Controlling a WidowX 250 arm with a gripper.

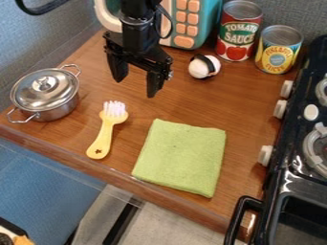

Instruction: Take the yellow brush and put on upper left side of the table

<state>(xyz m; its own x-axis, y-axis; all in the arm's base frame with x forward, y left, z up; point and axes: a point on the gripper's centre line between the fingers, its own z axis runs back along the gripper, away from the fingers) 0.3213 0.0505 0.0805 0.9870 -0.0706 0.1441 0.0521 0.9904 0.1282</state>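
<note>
Yellow plastic-looking brush (103,136) is lying on the table (191,103), between pot (48,98) and green cloth (180,158); pale pinkish bristles are pointing toward the far side, rounded handle is slanting to the near edge, dark flower shape marking its end; gripper (135,87) is hanging beyond the bristles, jaws standing wide apart

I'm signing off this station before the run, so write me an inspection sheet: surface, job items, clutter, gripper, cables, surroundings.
Surface: brown wooden tabletop.
Job items: yellow brush lying between lidded steel pot and green cloth.
Clutter: black-and-white ball, red-labelled can, yellow-labelled can, toy microwave.
Gripper: black gripper open above the tabletop, holding nothing.
Cables: thin black cable looped beside the arm.
Surroundings: black stove at the right, grey wall behind.
</note>
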